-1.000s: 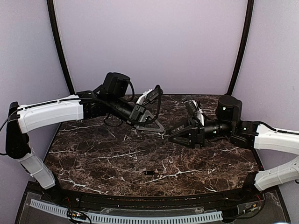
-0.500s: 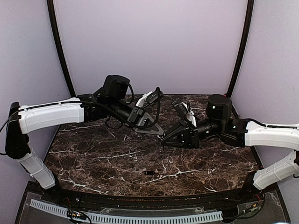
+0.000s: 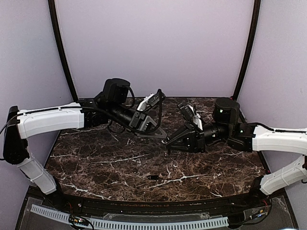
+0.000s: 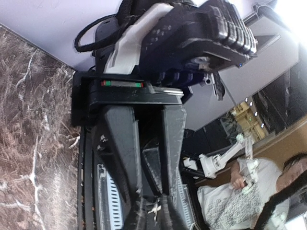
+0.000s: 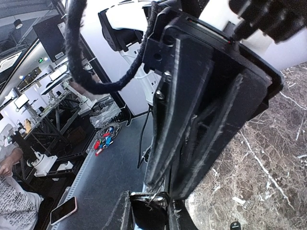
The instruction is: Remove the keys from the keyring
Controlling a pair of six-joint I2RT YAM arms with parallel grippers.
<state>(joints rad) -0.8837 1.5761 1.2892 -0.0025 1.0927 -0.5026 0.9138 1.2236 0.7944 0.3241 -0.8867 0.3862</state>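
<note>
Above the middle of the marble table (image 3: 96, 163), my left gripper (image 3: 164, 137) and right gripper (image 3: 168, 144) meet tip to tip. In the right wrist view a thin silvery keyring (image 5: 154, 195) spans the gap between my right fingers (image 5: 122, 213), which are shut on it. The left gripper's dark fingers (image 5: 192, 120) come down onto the same ring. In the left wrist view my left gripper (image 4: 154, 207) is opening around a small silvery piece of the keyring (image 4: 155, 209). One of the keys (image 3: 152, 177), small and dark, lies loose on the table in front; it shows again as a key (image 5: 233, 225). Any keys on the ring are hidden.
Both forearms reach in from the sides over the back half of the table. A ribbed white strip (image 3: 129, 223) runs along the near edge. Purple walls and two dark posts (image 3: 62, 52) close off the back.
My right arm has swung left until its tips met the left gripper, and its jaws have closed from wide onto the ring. The left gripper shifted slightly. The loose key has not moved.
</note>
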